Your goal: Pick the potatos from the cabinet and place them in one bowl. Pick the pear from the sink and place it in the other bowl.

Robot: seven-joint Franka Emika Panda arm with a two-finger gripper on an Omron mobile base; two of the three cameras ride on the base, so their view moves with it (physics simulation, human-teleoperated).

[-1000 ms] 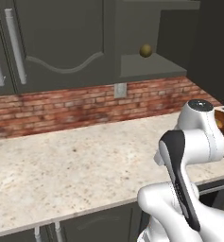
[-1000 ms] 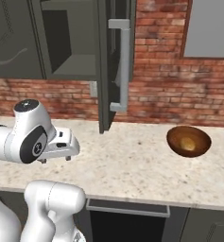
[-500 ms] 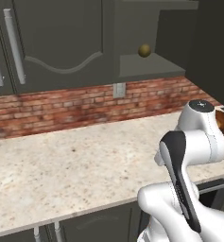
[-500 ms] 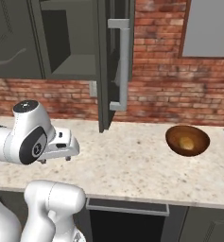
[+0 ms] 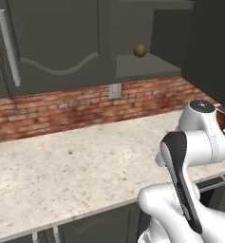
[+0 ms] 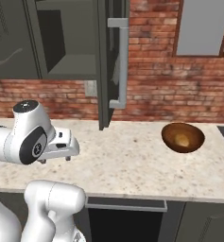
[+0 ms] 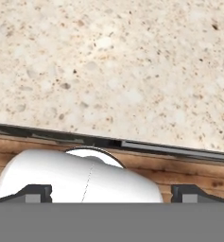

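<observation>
Cabinet stands open above the speckled bench, with one olive-brown potato on its lower shelf, well clear of the arm. Pincer points down at the bench's front edge, fingertips wide apart with nothing between them. Farther right on the bench, the dark-brown bowl holds the golden-tan potato.

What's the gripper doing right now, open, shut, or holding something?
Gripper: open and empty, its two dark finger tips set wide apart above the speckled beige stone counter.
</observation>
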